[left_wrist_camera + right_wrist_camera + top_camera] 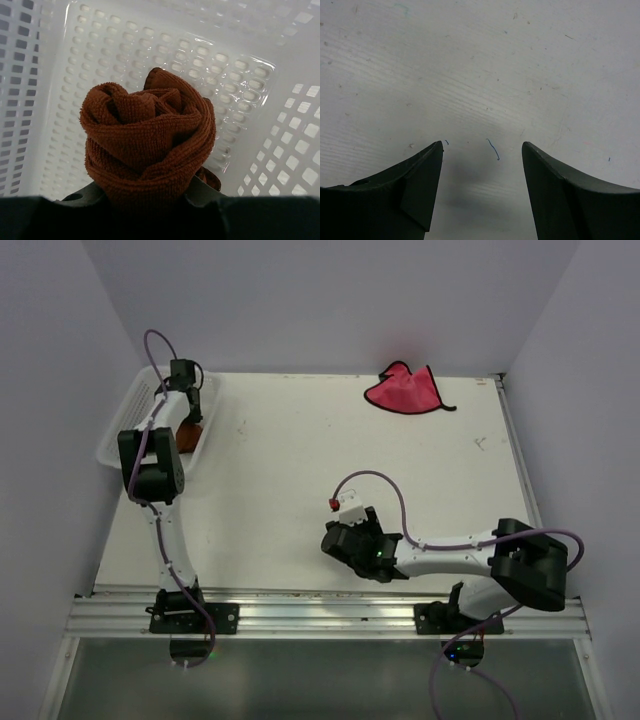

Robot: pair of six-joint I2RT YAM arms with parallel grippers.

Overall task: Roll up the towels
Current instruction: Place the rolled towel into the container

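Observation:
The rust-brown towel is rolled into a tight bundle. My left gripper is shut on its lower end and holds it inside the white mesh basket. In the top view the left gripper is over the basket's right side, with a bit of the brown towel showing below it. The pink-red towel lies crumpled and unrolled at the table's far edge, right of centre. My right gripper is open and empty, close over bare table, far from the pink towel.
The white mesh basket sits at the table's far left corner. White walls close in the back and both sides. A metal rail runs along the near edge by the arm bases.

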